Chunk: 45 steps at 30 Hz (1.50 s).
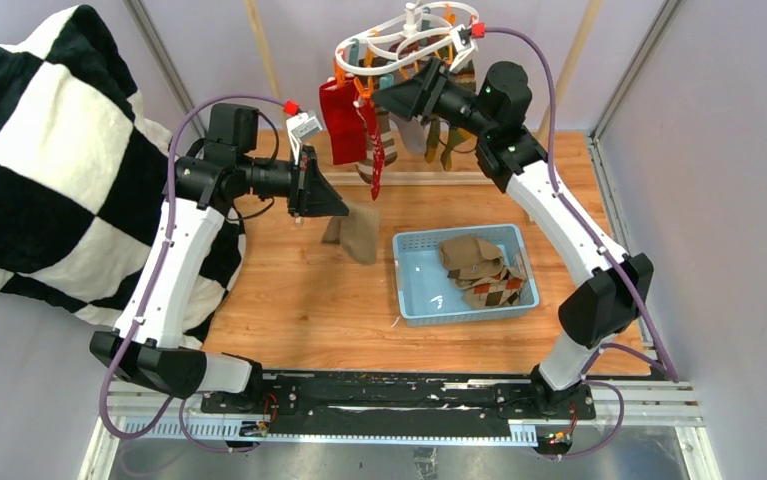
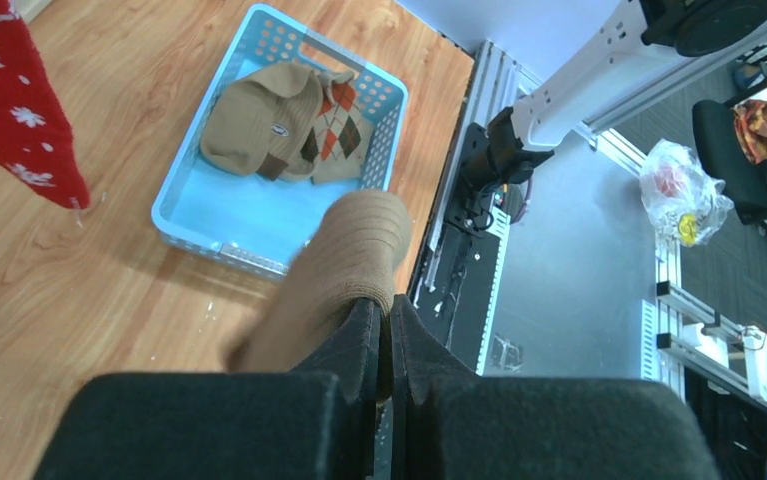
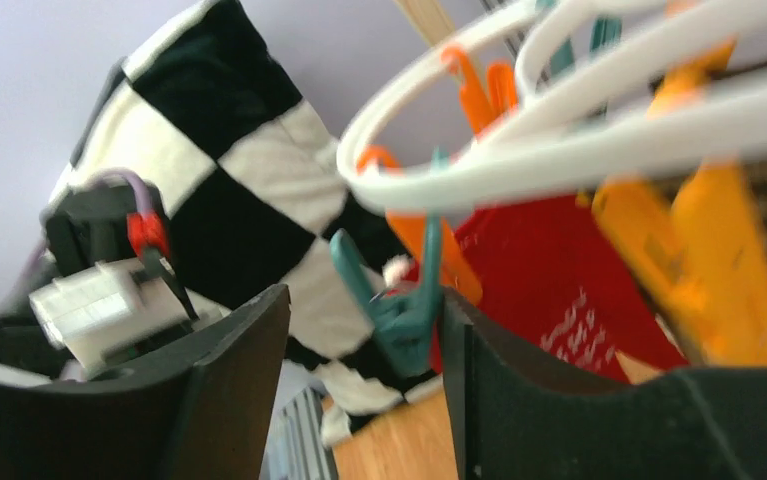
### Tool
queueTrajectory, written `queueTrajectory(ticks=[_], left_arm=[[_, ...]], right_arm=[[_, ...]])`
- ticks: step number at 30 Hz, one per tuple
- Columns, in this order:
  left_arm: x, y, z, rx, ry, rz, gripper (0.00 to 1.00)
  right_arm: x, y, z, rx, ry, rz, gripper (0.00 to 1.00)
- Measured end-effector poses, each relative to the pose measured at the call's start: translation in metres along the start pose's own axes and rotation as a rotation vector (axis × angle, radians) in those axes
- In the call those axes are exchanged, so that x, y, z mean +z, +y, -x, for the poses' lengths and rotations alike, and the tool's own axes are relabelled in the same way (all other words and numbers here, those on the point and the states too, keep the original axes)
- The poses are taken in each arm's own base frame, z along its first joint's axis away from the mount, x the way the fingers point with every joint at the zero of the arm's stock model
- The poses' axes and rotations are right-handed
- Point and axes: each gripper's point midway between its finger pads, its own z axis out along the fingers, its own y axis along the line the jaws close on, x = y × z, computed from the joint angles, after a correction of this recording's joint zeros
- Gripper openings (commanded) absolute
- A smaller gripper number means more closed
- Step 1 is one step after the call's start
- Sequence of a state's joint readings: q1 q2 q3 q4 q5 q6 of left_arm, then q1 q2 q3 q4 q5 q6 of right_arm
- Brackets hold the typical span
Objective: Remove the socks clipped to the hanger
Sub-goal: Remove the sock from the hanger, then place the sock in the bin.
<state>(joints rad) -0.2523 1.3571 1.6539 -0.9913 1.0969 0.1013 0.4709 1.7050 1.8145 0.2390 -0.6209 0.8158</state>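
Note:
The white oval clip hanger hangs at the back with orange and teal clothespins. A red snowflake sock and a few striped, olive and grey socks hang from it. My left gripper is shut on a taupe-brown sock, held above the table left of the basket; the left wrist view shows this sock pinched between the fingers. My right gripper is open, up at the hanger. In the right wrist view a teal clothespin sits between its fingers, against the right one, by the red sock.
A light blue basket on the wooden table holds brown and argyle socks. A black-and-white checkered blanket hangs at the left. Wooden rack poles stand behind the hanger.

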Motion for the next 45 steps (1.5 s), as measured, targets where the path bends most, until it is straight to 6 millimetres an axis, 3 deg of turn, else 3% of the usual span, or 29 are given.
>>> queueTrajectory(ticks=[6, 11, 18, 23, 26, 28, 31, 33, 34, 35, 36, 37, 38, 42, 45], left_arm=[[-0.003, -0.004, -0.001, 0.031, -0.005, 0.010, 0.00], [-0.001, -0.006, -0.002, 0.049, 0.001, 0.008, 0.00], [0.003, -0.008, -0.004, 0.068, 0.014, 0.003, 0.00], [0.006, -0.010, -0.005, 0.077, 0.023, 0.000, 0.00], [0.007, -0.011, -0.006, 0.081, 0.025, -0.003, 0.00], [0.007, -0.012, -0.006, 0.084, 0.024, -0.003, 0.00], [0.005, -0.016, -0.005, 0.094, 0.019, -0.003, 0.00], [0.003, -0.019, -0.004, 0.103, 0.014, -0.003, 0.00], [0.003, -0.020, -0.004, 0.106, 0.013, -0.003, 0.06], [0.002, -0.021, -0.004, 0.109, 0.011, -0.004, 0.25], [0.002, -0.022, -0.004, 0.110, 0.012, -0.002, 0.49], [0.002, -0.021, -0.004, 0.117, 0.012, 0.002, 0.86], [0.002, -0.020, -0.004, 0.113, 0.012, 0.008, 0.98], [0.001, -0.010, -0.006, 0.120, 0.021, 0.059, 1.00], [-0.001, 0.000, -0.013, 0.131, 0.033, 0.114, 1.00]], right_arm=[[-0.033, -0.013, -0.046, 0.015, 0.084, -0.057, 0.84], [-0.063, -0.007, -0.077, 0.004, 0.138, -0.040, 0.88], [-0.089, 0.044, -0.128, -0.088, 0.209, 0.187, 0.87], [-0.091, 0.075, -0.161, -0.179, 0.273, 0.316, 0.83], [-0.090, 0.081, -0.170, -0.218, 0.286, 0.347, 0.75], [-0.090, 0.079, -0.173, -0.233, 0.292, 0.346, 0.63], [-0.090, 0.074, -0.178, -0.238, 0.309, 0.337, 0.35], [-0.090, 0.069, -0.183, -0.223, 0.332, 0.327, 0.07], [-0.090, 0.068, -0.186, -0.220, 0.342, 0.324, 0.01], [-0.090, 0.065, -0.189, -0.209, 0.354, 0.316, 0.00], [-0.091, 0.063, -0.191, -0.199, 0.366, 0.307, 0.00], [-0.092, 0.061, -0.194, -0.192, 0.378, 0.295, 0.00], [-0.093, 0.058, -0.196, -0.188, 0.389, 0.281, 0.00], [-0.103, 0.048, -0.197, -0.175, 0.406, 0.211, 0.00], [-0.122, 0.025, -0.189, -0.157, 0.388, 0.116, 0.00]])
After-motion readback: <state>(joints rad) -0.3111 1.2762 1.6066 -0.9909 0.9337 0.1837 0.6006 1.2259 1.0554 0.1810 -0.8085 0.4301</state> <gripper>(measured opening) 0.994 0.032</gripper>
